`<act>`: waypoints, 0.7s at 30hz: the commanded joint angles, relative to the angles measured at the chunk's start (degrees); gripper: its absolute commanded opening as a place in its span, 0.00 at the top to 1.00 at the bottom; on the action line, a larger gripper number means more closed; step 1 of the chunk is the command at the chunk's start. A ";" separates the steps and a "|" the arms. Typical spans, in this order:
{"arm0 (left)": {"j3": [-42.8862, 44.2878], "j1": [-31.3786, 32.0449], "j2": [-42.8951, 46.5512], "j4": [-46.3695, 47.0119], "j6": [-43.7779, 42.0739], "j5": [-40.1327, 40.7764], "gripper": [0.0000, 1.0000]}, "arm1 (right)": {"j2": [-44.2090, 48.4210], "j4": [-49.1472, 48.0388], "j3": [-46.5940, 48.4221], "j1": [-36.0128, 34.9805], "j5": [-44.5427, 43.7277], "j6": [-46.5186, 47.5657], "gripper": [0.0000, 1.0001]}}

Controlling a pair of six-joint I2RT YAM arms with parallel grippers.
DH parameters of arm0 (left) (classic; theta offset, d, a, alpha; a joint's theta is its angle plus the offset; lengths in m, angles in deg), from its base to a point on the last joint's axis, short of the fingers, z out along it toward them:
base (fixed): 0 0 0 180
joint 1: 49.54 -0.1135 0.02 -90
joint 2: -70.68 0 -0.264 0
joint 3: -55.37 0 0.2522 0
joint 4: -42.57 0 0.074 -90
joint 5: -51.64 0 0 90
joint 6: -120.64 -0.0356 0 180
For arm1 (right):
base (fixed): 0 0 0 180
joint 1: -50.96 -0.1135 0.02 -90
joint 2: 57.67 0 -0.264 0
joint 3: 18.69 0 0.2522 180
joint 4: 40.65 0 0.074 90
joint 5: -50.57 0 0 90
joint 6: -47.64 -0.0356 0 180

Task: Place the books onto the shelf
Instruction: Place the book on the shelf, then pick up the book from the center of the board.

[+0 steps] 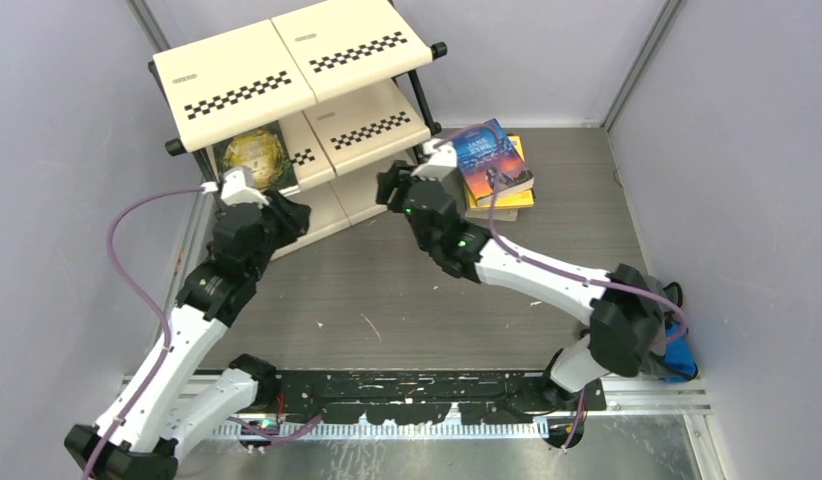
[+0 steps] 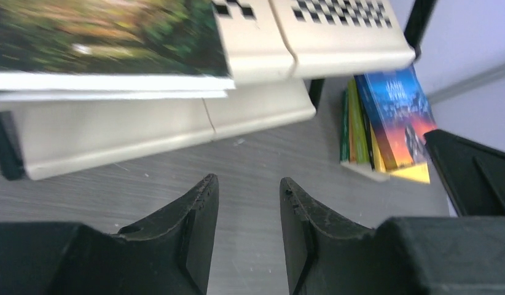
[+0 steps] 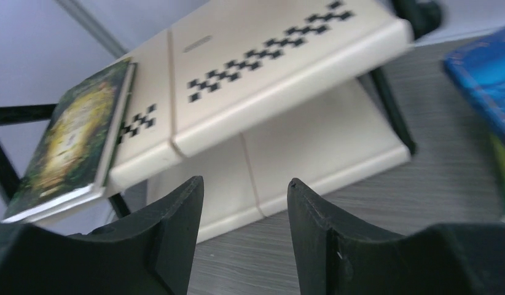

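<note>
The cream shelf [image 1: 287,70] with checkered strips stands at the back left. A dark green-and-gold book [image 1: 252,155] lies on its middle tier, also seen as the green book [image 2: 109,37] and the green book [image 3: 72,135]. A stack of books [image 1: 497,165] topped by a blue one lies on the floor right of the shelf; the stack [image 2: 385,123] shows in the left wrist view. My left gripper [image 2: 247,181] is open and empty just in front of the shelf, below the green book. My right gripper [image 3: 245,184] is open and empty between shelf and stack.
Grey walls close in on both sides and at the back. A blue-and-grey bundle [image 1: 677,350] sits behind the right arm's base at the right wall. Bare wood-grain floor [image 1: 387,300] lies between the arms.
</note>
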 commanded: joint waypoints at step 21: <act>13.35 29.06 -34.39 16.66 -1.54 10.19 0.48 | 28.62 6.86 -31.09 34.33 1.96 -22.41 0.29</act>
